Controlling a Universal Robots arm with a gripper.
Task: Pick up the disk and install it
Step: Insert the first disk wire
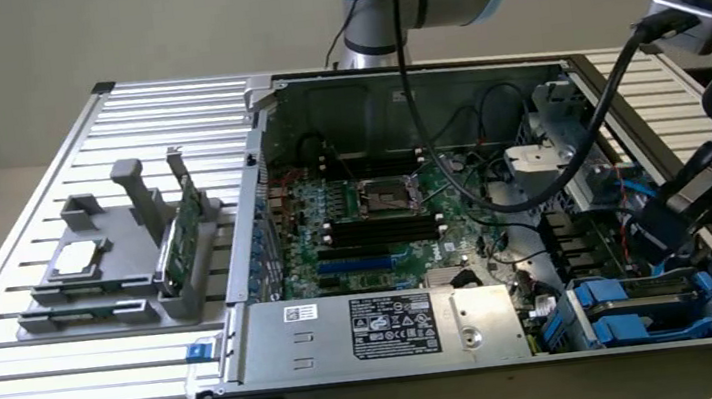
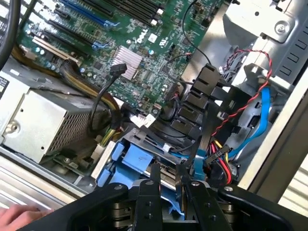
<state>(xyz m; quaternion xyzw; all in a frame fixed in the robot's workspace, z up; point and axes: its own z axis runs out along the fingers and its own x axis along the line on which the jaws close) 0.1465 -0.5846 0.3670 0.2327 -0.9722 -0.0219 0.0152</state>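
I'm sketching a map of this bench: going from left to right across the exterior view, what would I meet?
small square silver chip → thin green circuit card, standing upright → green motherboard inside the open computer case → black robot gripper, reaching down into the case

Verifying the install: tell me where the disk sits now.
The disk sits low in the computer case, at its corner on the exterior view's right, beside the power supply.
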